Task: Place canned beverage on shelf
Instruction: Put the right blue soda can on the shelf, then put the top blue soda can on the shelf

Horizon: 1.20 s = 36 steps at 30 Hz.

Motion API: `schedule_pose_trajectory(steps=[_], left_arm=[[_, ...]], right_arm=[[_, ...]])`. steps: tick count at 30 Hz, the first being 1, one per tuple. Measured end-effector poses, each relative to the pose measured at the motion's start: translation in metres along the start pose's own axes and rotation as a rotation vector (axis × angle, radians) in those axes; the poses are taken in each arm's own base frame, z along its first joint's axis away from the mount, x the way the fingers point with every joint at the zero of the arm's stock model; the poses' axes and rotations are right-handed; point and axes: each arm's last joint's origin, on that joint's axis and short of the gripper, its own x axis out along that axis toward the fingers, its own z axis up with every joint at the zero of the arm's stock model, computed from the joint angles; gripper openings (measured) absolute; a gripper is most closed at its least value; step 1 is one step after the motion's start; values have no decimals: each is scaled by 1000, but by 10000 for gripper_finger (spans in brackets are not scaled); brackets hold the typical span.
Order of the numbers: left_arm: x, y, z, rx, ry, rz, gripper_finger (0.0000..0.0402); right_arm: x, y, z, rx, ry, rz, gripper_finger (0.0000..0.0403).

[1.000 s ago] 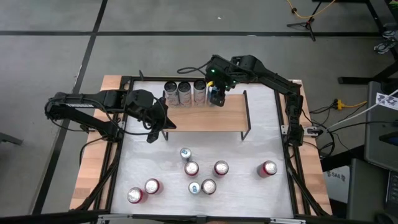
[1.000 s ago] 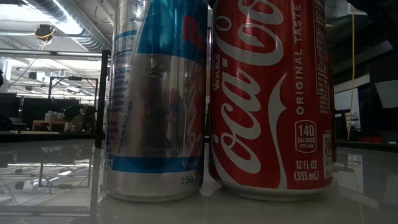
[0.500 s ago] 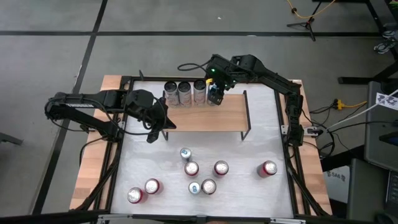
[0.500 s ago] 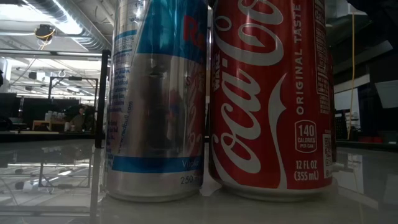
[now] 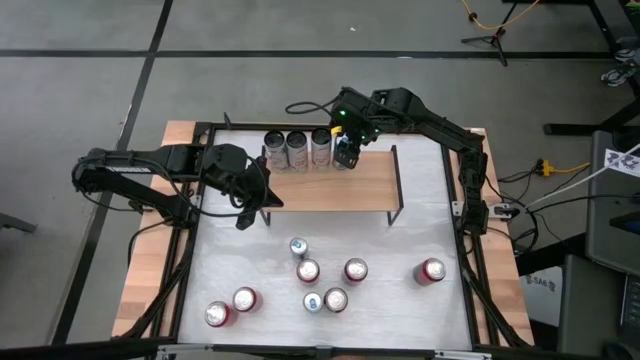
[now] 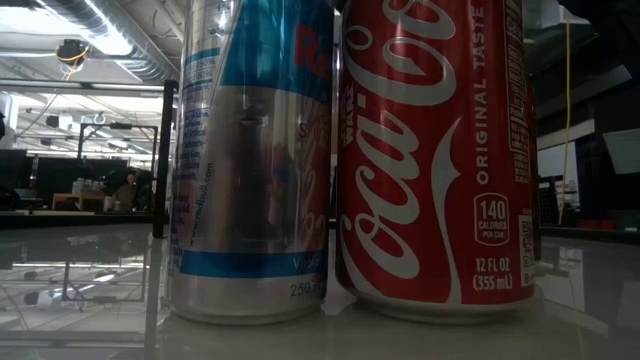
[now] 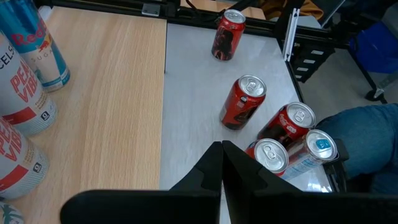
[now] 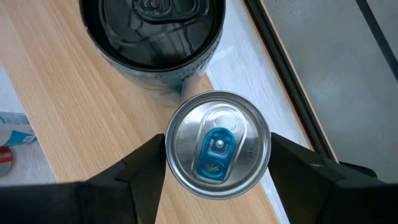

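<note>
**Fourth can held at the end of the shelf's row**

The right pincer is over the back edge of the shelf, its two fingers pressed against opposite sides of a slim silver can with a blue tab. The can stands upright on the light wood plank, just beside the last of three cans lined up along the shelf's far edge, which makes it the fourth in that row; the right wrist view shows the neighbour's dark lid close by, with a narrow strip of wood between the two.

The left pincer waits at the shelf's left end, near its front corner. Its fingers lie together, with only a thin line between them and nothing in their hold. Past them the left wrist view shows the plank with tall white and blue cans at one side.

On the white worktop in front of the shelf eight more cans stand loose: a cluster of five near the middle, a pair near the front left corner, and a single red one apart on the right. In the low view a blue and silver can and a red cola can stand side by side, touching or nearly so
</note>
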Motion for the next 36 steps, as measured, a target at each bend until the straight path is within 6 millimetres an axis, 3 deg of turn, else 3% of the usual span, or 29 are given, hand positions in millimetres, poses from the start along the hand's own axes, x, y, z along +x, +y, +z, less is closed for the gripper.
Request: schedule_pose_trajectory(steps=[23,36], left_arm=[[0,0,0,0,0,1,0],[0,0,0,0,0,0,0]], right_arm=[[0,0,0,-1,0,0,251],[0,0,0,-1,-5,2,329]])
